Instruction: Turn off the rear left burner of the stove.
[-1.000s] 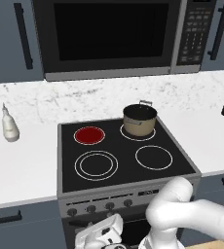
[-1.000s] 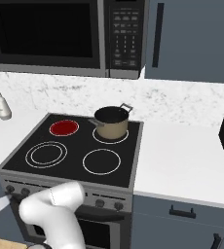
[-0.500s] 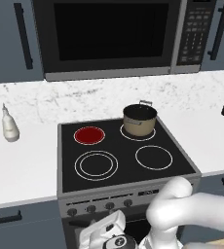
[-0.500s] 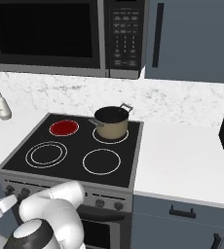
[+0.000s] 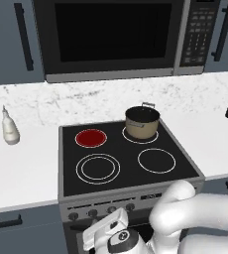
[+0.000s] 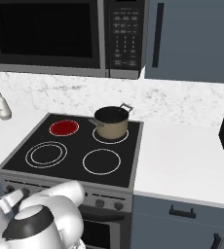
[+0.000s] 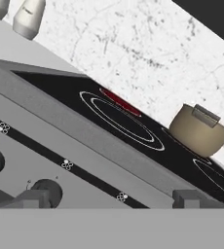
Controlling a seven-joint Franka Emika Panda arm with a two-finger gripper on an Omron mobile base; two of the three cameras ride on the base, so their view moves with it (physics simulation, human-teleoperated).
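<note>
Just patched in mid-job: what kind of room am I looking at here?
A home-style kitchen, rendered in simulation. A black glass stove sits in a white counter, its rear left burner glowing red, a pot beside that burner and a microwave mounted above.

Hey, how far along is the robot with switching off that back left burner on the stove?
Nothing is finished: the rear left burner glows solid red, so it is on. In hand: the claw is low at the stove's front panel, facing the knobs, with its jaws apart and gripping nothing. Left: grip the right knob, turn it, and see the red disc go dark.
</note>
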